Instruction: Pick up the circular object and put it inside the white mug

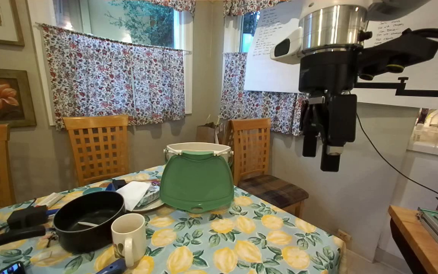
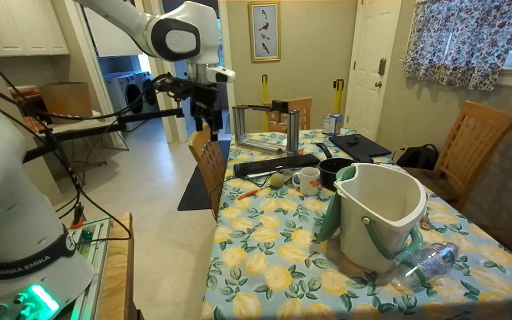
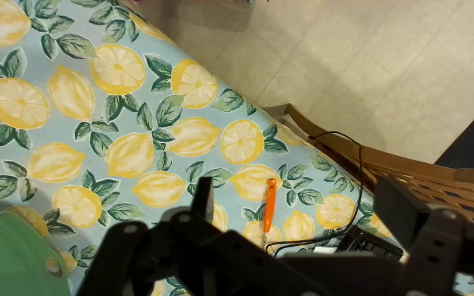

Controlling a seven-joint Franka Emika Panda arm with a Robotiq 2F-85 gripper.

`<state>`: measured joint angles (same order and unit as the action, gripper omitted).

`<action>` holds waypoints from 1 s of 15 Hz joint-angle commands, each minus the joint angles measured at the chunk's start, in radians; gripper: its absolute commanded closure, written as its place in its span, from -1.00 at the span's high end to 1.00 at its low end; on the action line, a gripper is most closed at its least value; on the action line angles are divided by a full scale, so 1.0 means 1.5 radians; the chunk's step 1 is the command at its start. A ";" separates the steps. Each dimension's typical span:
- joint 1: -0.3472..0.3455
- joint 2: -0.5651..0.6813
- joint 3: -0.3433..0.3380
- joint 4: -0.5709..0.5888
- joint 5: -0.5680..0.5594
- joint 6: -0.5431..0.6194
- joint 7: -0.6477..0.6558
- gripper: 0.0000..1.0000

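The circular object is a small yellow-green ball [image 2: 277, 180] on the lemon-print tablecloth. It lies beside the white mug [image 2: 309, 181], on the side of the mug's handle. The mug stands upright and has a coloured print; it also shows in an exterior view [image 1: 137, 236], where the ball is out of view. Neither shows in the wrist view. My gripper [image 1: 320, 156] is open and empty, high above table level. In an exterior view it [image 2: 207, 126] hangs off the table's side, near a chair. In the wrist view its fingers [image 3: 298, 201] stand wide apart.
A black pan [image 2: 334, 171] stands beside the mug. A keyboard [image 2: 276, 165], cables and an orange screwdriver [image 2: 248, 194] lie near the ball. A tall white bin [image 2: 380, 213] with a green lid [image 1: 197, 182] stands on the table. A clear bottle [image 2: 429, 264] lies beside it.
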<state>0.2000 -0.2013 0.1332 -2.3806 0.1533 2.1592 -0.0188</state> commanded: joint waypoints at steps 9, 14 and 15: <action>-0.072 0.135 -0.025 0.139 -0.121 0.064 0.000 1.00; -0.065 0.257 -0.023 0.245 -0.162 0.122 -0.006 1.00; -0.060 0.279 -0.021 0.262 -0.162 0.126 -0.007 1.00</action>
<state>0.0954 0.0992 0.0935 -2.0945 -0.0642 2.3267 -0.0211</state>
